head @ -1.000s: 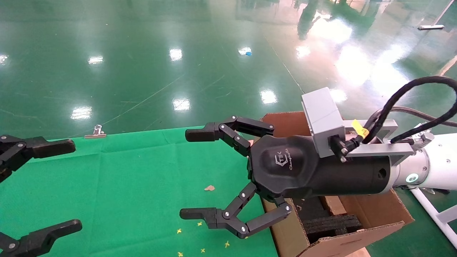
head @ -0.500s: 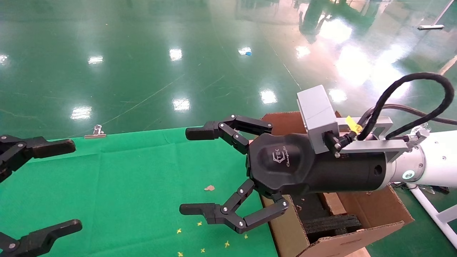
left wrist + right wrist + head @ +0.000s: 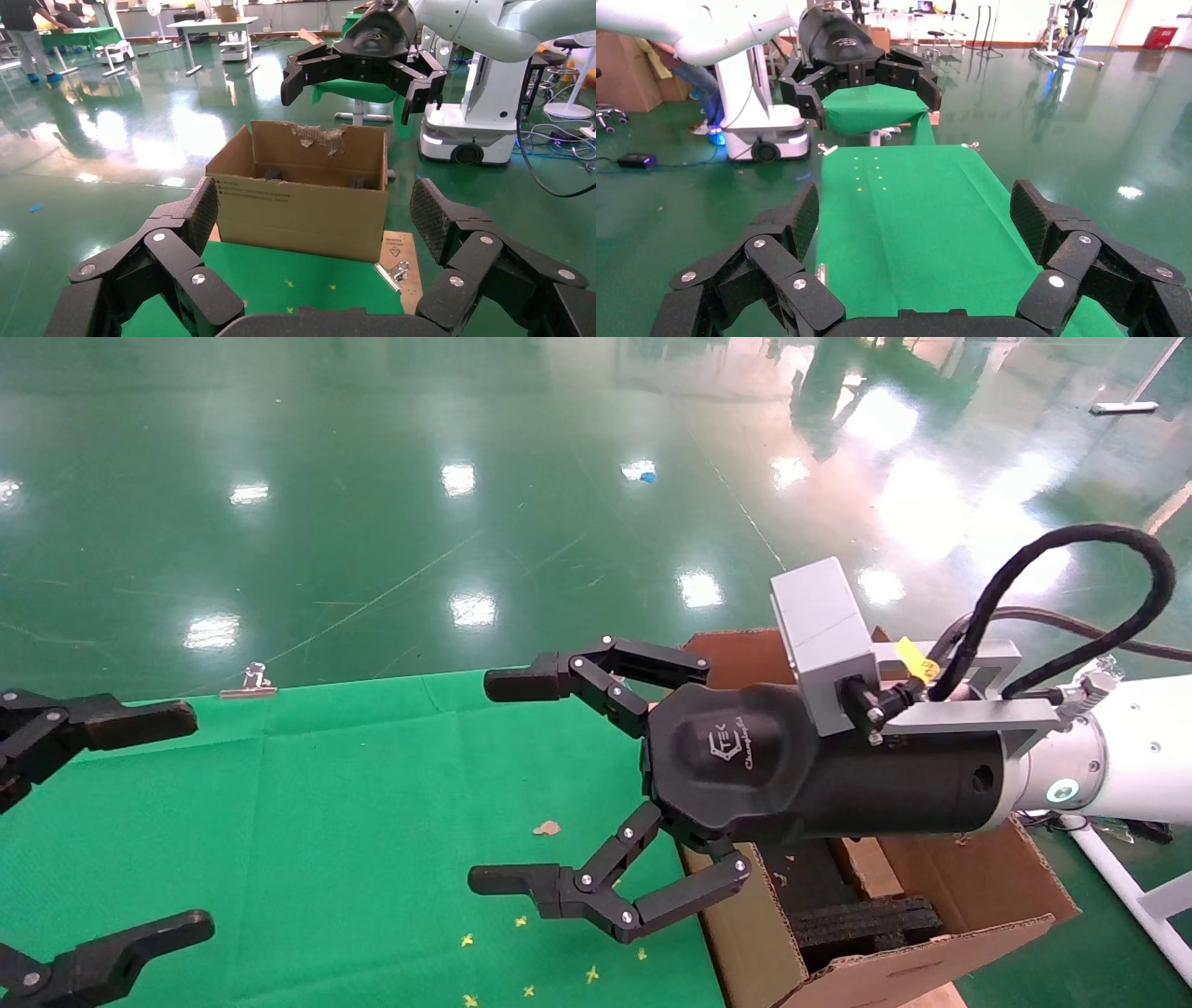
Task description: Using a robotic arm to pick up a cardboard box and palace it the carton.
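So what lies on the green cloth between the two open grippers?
Head view: between left gripper and right gripper, green cloth has a small tan scrap and some yellow marks on it.

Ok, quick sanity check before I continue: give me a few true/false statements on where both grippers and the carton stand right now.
1. The right gripper is open and holds nothing. True.
2. The carton lies on the green cloth's left side. False: it stands off the right edge of the green cloth.
3. The left gripper is clamped on the cardboard box. False: it is open and empty, and no small box shows in any view.
4. Black foam inserts sit inside the carton. True.
5. The carton is sealed. False: its top is open.
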Robot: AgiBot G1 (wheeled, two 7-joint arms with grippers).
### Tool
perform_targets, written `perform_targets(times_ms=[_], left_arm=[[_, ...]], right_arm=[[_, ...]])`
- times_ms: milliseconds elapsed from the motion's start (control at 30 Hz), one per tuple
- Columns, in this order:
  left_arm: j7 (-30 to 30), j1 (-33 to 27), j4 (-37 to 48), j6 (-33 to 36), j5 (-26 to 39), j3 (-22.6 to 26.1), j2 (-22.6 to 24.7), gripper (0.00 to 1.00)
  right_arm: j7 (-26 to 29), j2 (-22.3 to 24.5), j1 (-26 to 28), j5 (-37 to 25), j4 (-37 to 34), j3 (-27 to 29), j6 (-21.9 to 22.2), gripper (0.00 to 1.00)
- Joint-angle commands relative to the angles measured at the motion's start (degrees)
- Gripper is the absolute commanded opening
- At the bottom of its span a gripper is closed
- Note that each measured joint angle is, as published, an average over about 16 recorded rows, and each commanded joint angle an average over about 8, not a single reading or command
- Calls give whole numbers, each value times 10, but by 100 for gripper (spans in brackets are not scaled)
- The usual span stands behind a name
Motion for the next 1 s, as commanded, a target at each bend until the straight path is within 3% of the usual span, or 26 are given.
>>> perform_targets(times_ms=[33, 1000], left_arm=[[0, 0, 0, 0, 0, 0, 0, 100], [0, 0, 0, 0, 0, 0, 0, 100]], right_arm=[[0, 0, 0, 0, 0, 0, 0, 100], [1, 0, 2, -1, -1, -2, 0, 100]])
